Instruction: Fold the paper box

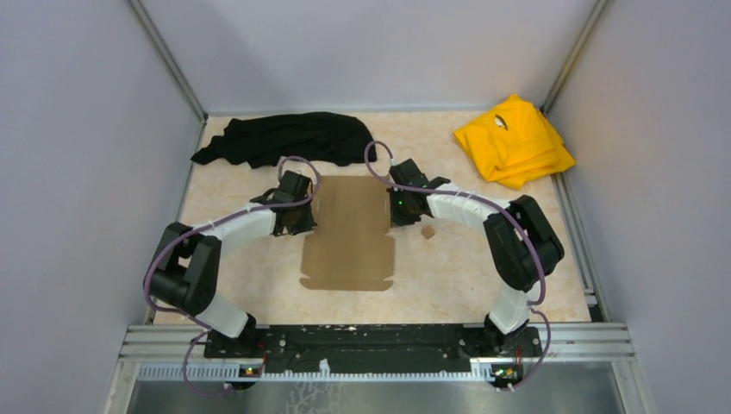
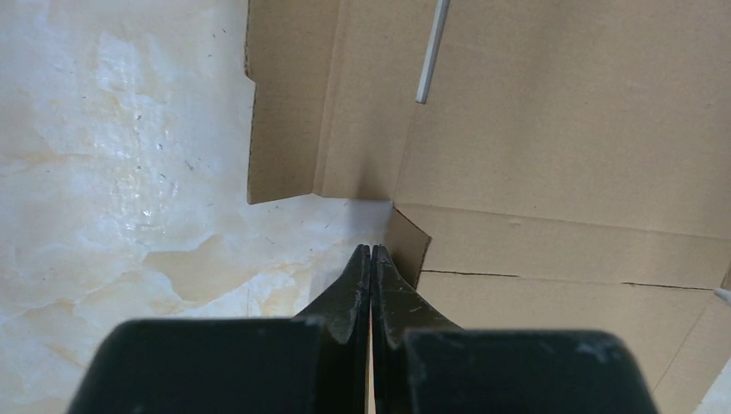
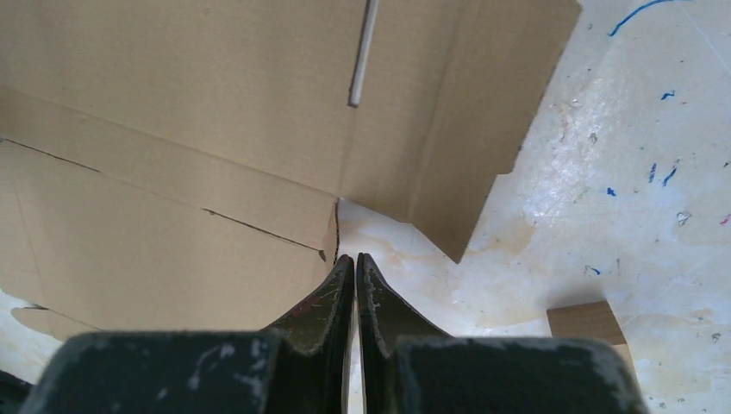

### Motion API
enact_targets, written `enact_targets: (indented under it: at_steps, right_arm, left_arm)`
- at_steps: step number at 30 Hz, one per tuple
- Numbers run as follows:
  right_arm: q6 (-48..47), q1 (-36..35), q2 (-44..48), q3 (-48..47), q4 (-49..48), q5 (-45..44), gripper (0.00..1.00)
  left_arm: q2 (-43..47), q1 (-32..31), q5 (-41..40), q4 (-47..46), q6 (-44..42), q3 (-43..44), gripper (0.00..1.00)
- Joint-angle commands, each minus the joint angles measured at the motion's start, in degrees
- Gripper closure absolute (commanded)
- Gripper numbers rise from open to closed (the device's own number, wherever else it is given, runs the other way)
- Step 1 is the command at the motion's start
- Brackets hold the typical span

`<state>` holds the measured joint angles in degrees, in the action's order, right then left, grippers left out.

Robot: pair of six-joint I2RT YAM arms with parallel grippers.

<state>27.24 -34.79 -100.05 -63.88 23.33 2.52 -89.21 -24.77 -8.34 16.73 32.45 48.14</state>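
Paper box (image 1: pixel 349 233) flat on the counter (image 1: pixel 483 276); left end effector (image 2: pixel 371 252) and right end effector (image 3: pixel 355 259) pressed together, flanking it.

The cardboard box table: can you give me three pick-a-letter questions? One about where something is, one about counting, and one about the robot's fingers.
1. Where on the table is the yellow cloth? A far left corner; B far right corner; C near edge, by the arm bases.
2. How many cloths are there? A one; B three; C two.
3. The left gripper, beside the paper box, is: A shut; B wide open; C holding a cloth.

Answers:
1. B: the top view shows it in the far right corner.
2. C: only the yellow cloth and the black cloth are there.
3. A: in its wrist view, the fingers touch with nothing between them.
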Motion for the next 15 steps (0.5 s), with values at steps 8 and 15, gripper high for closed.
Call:
enact_targets:
  at_steps: [8, 15]
  right_arm:
    - [0.95, -2.17, -1.04, -3.13, -1.24, 0.60, 0.96]
    - [1.02, -3.06, -1.70, -4.50, -0.86, 0.55, 0.96]
  left_arm:
    - [-1.35, -1.59, -0.21, 0.22, 1.02, 2.22, 1.00]
    - [-1.29, -2.18, -0.36, 0.58, 1.19, 2.99, 1.00]
